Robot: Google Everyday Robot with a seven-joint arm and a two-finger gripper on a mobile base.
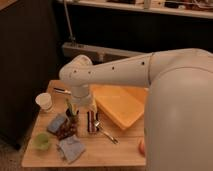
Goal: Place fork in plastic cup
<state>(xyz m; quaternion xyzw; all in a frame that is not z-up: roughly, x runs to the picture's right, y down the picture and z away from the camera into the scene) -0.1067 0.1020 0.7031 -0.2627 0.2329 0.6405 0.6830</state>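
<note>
The fork point(106, 133) is slim and silvery and lies flat on the wooden table point(110, 152), slanting toward the front right, just right of a dark block. The plastic cup point(42, 141) is short, wide and light green; it stands upright near the table's front left corner. My gripper point(75, 110) hangs below the white wrist over the middle of the table. It is left of and behind the fork, and behind and right of the green cup. It holds neither.
A taller white cup point(44, 101) stands at the left edge. A yellow tray point(121, 106) lies at the back right. Two blue cloths point(71, 148) and a dark clump point(65, 131) lie near the green cup. A black-handled utensil point(61, 90) lies at the back.
</note>
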